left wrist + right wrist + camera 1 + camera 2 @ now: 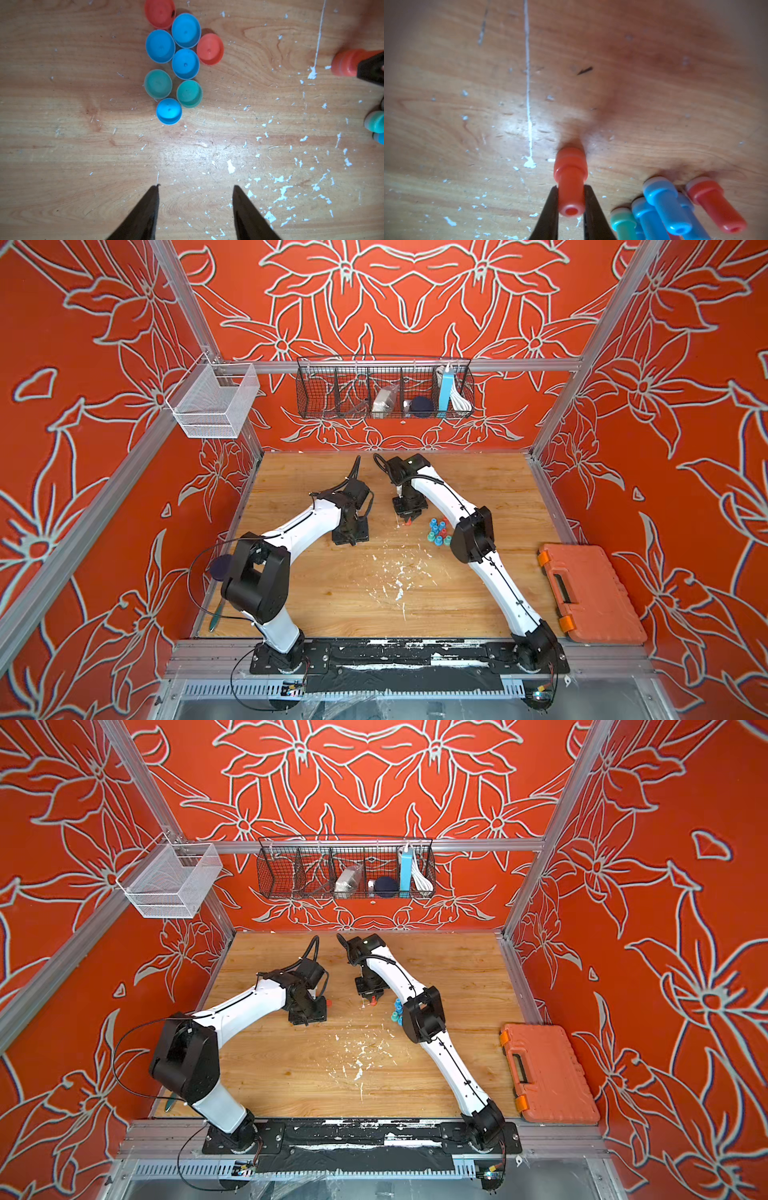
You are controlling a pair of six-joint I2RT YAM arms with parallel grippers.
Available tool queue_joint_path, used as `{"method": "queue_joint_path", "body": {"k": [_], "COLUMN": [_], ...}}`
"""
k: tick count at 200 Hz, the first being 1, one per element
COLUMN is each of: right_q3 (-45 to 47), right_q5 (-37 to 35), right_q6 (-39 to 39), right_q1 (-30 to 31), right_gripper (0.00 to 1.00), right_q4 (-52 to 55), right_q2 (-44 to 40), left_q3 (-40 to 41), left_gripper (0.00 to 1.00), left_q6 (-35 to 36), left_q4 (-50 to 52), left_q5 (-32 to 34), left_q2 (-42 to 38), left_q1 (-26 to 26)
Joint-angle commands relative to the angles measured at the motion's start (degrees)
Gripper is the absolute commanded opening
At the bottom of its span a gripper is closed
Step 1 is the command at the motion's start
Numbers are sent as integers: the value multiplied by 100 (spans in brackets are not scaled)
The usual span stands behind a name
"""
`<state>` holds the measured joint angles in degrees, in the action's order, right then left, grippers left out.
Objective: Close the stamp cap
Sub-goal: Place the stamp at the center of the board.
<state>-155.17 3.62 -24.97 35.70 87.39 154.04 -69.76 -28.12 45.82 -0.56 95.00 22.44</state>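
Note:
My right gripper (571, 188) is shut on the narrow handle of an orange stamp (570, 176). The stamp stands upright, its wide end on the wood. An orange band below a pale ring at that end looks like a cap on it. In both top views the stamp (409, 522) (374, 1001) shows under the right gripper (409, 517). Several loose caps (174, 62), orange, blue and teal, lie hollow side up in a cluster in front of my left gripper (195, 187). That gripper is open with bare wood between its fingers. It hides the caps in a top view (351, 537).
Several more stamps (438, 531) (664, 207), blue, teal and orange, stand bunched just beside the held one. White flecks (399, 576) litter the table's middle. An orange tool case (590, 593) lies at the right edge. A black wire basket (384, 389) and a white mesh basket (214, 400) hang on the walls.

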Motion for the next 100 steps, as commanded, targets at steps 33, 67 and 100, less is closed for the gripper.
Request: {"method": "queue_joint_path", "body": {"k": [33, 67, 100], "right_q3": [-66, -148, -215], "right_q5": [-443, -424, -431], "right_q6": [-104, -96, -61], "right_q1": [-145, -266, -428], "right_gripper": [0, 0, 0], "right_q4": [-99, -168, -172], "right_q2": [227, 306, 357], "left_q3": [-66, -71, -117], "left_gripper": [57, 57, 57], "left_q6": [-13, -21, -23], "left_q4": [129, 129, 137], "left_q5": [4, 3, -6], "left_q2": [72, 124, 180], "left_q1": [-37, -38, -46]}}
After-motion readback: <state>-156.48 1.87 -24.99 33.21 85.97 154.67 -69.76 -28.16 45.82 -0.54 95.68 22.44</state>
